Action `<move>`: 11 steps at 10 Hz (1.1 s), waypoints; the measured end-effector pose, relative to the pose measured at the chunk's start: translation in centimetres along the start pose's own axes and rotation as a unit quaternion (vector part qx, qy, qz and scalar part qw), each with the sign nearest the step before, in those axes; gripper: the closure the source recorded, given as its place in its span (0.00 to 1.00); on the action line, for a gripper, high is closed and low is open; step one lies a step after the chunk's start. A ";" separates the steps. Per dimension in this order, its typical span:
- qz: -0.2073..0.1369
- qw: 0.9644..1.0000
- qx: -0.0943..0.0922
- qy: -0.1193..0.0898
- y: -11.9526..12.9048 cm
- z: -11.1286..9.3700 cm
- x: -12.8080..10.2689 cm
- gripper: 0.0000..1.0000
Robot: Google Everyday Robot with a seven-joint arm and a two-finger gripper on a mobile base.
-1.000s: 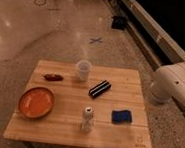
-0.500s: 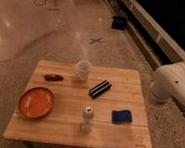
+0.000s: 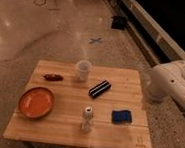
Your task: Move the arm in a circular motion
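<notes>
The large glossy white arm (image 3: 172, 86) enters from the right edge, beside the right side of the wooden table (image 3: 124, 137). Its thick rounded segments and a bulbous joint show. The gripper is at the arm's lower end; no fingers show in this frame. The arm stays off the table's top and touches none of the objects on it.
On the table: an orange plate (image 3: 36, 102) at the front left, a small reddish-brown item (image 3: 52, 77), a clear cup (image 3: 83, 70), a black oblong object (image 3: 100, 88), a small white bottle (image 3: 86, 118), a blue sponge (image 3: 122, 116). A dark wall base runs along the right. A blue cross (image 3: 95, 40) marks the floor.
</notes>
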 end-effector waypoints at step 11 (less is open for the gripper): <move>-0.025 1.000 0.001 0.004 -2.5 -0.2 -3.6 0.59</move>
